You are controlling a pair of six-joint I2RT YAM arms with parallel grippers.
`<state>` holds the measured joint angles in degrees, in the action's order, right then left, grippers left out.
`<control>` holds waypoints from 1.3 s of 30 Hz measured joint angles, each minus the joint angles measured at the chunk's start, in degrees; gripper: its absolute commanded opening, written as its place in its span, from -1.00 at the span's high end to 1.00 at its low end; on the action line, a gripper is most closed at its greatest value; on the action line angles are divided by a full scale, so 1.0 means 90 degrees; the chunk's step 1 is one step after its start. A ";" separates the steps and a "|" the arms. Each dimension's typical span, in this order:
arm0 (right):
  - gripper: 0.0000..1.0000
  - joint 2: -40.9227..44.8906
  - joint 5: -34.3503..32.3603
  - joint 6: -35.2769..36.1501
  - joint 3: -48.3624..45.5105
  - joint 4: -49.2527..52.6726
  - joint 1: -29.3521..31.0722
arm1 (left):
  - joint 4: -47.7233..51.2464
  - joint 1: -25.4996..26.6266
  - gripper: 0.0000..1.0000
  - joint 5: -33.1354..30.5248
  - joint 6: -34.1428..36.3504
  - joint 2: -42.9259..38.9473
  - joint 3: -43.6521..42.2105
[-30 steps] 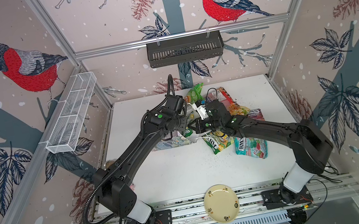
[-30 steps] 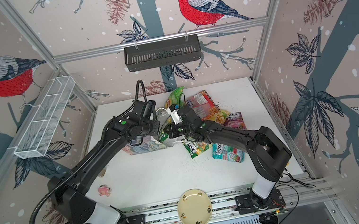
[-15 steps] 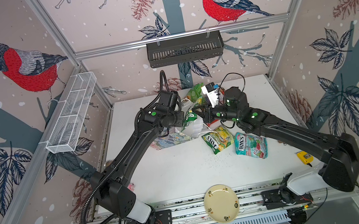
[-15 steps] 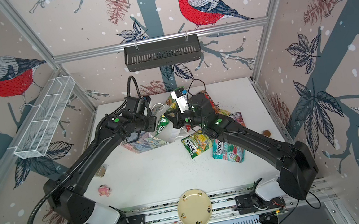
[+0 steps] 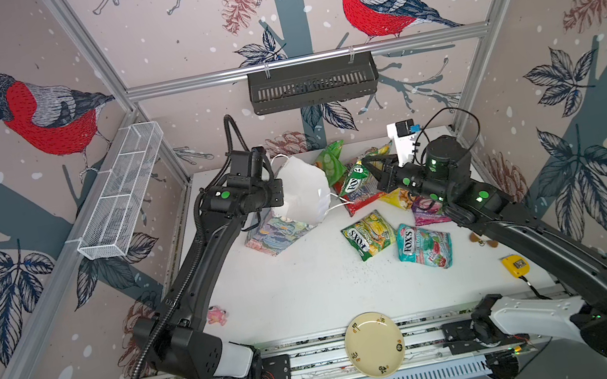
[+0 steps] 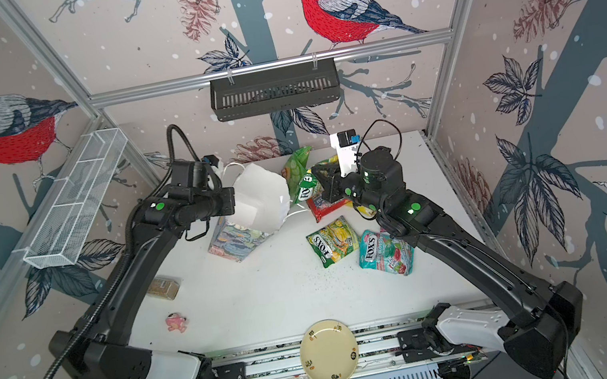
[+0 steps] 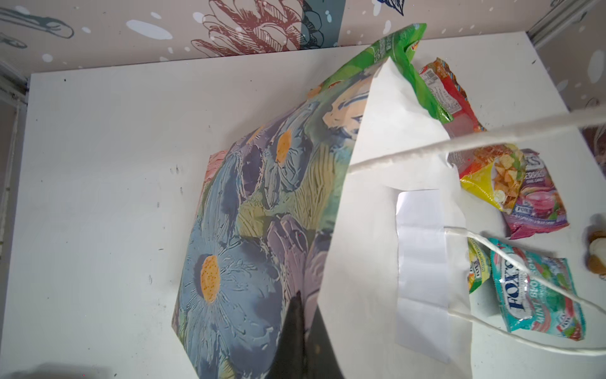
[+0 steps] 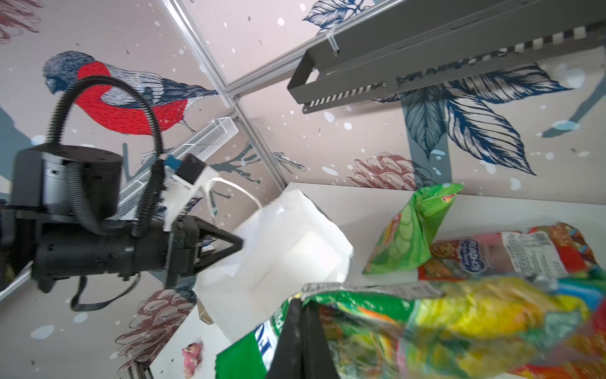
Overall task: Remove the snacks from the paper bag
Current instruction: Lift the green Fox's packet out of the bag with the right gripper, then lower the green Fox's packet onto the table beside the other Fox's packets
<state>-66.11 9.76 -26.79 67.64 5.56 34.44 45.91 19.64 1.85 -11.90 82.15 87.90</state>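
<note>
While the left gripper [image 5: 281, 198] is clamped on the rim wall of the pastel blue-lilac floral paper bag [image 5: 274, 234], that bag leans tilted at the back middle of the white table [image 5: 303, 292]. Its white inside faces up and toward the right arm, and the white cord handles [image 7: 426, 151] hang loose above the packets. Left wrist view: one dark finger [image 7: 295, 331] lies flat against the floral outside, paper pinched between the jaws. Right gripper [image 5: 374, 173] is closed on the edge of a glossy green FOX'S packet [image 5: 356, 180], held off the table just beside the bag mouth; it is blurred in the right wrist view. Below it lies a large red packet [image 5: 361, 201]. A green packet with cucumber slices [image 5: 331, 162] stands near the back wall, just beside the bag. Yellow packet [image 5: 396, 197] and purple packet [image 5: 427, 215] overlap, partly under the right arm. Second green FOX'S packet [image 5: 369, 234] and teal FOX'S packet [image 5: 424, 247] lie flat side by side, nearer the front. Cream round plate [image 5: 374, 344] sits at the front edge, small pink toy [image 5: 217, 315] near the left arm's base, yellow tape measure [image 5: 515, 265] at the right edge.
</note>
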 measured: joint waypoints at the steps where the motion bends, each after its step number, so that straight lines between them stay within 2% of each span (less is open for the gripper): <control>1: 1.00 -0.0029 -0.0100 0.0019 0.0039 0.0146 -0.0007 | -0.0066 -0.0141 1.00 0.0182 -0.0036 -0.0131 -0.0134; 7: 1.00 -0.0253 -0.0420 0.0177 0.0216 0.0889 -0.0007 | -0.0651 -0.0668 1.00 0.1280 -0.0563 -0.0855 -0.0998; 14: 1.00 -0.0850 -0.0627 0.0486 0.0520 0.1591 0.0165 | -0.1360 -0.1239 1.00 0.2251 -0.1197 -0.1428 -0.1736; 24: 1.00 -0.2055 -0.1209 0.0804 0.1095 0.2455 0.0695 | -0.1761 -0.1596 1.00 0.2603 -0.1583 -0.1919 -0.2363; 27: 1.00 -0.1872 -0.1277 0.0804 0.1183 0.2484 0.0685 | -0.1812 -0.1741 1.00 0.2603 -0.1627 -0.2033 -0.2467; 34: 1.00 -0.0549 -0.0789 0.0617 0.0809 0.1919 0.0073 | -0.1702 -0.1860 1.00 0.2429 -0.1467 -0.2033 -0.2361; 39: 1.00 -0.0323 -0.0704 0.0612 0.0821 0.1945 0.0019 | -0.1710 -0.1875 1.00 0.2431 -0.1455 -0.1970 -0.2310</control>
<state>-69.01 3.42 -21.28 75.02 23.07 34.61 30.52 2.76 23.73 -24.99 64.42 67.11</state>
